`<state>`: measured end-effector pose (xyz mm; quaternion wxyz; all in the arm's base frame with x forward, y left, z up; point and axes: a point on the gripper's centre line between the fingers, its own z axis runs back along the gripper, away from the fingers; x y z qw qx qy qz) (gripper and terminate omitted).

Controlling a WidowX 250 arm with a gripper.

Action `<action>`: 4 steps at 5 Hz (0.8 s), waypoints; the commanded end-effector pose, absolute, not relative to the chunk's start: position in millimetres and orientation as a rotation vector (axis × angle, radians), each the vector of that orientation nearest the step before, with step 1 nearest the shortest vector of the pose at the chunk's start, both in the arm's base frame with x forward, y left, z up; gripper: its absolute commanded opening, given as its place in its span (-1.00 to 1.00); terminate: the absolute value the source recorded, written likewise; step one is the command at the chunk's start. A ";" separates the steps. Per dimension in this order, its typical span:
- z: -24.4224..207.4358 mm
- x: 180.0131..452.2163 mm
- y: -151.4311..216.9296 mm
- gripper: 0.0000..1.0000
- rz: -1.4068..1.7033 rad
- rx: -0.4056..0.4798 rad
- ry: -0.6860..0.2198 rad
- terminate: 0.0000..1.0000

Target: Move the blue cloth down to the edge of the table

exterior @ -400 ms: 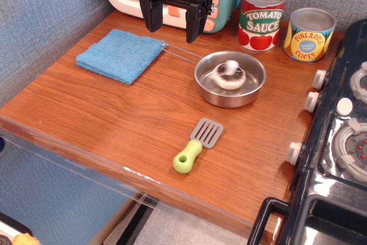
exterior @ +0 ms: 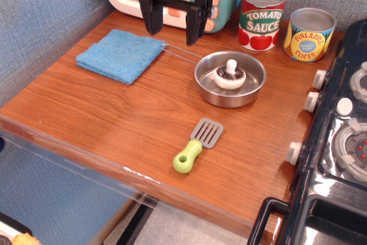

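Right now my tool (exterior: 174, 34) hangs wide open, blue cloth (exterior: 121, 55) just lower-left of it, ungrasped.

Light-blue cloth (exterior: 121, 55); reddish-brown wood-grain table (exterior: 114, 119); black end effector (exterior: 173, 22); green-handled grey spatula (exterior: 198, 144).

Blue cloth (exterior: 121, 55) is soft terry, matt and nubby. Table (exterior: 114, 119) is reddish-brown wood grain, smooth with slight sheen; clear plastic strip (exterior: 86, 167) on its front edge. Pan (exterior: 230, 78) is shiny steel. Spatula (exterior: 198, 144): grey matt blade, glossy green plastic handle. Gripper (exterior: 172, 24) is black, matt. Cans (exterior: 262, 17) have printed labels and metal tops. Stove (exterior: 338, 159) is glossy black plastic.
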<state>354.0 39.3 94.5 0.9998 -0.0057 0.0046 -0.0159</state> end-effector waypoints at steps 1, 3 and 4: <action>98.6 371.9 116.0 1.00 -0.027 0.042 -0.085 -1.00; 73.0 374.6 175.8 1.00 -0.121 0.062 -0.145 -1.00; 60.6 374.5 178.1 1.00 -0.090 0.034 -0.131 -1.00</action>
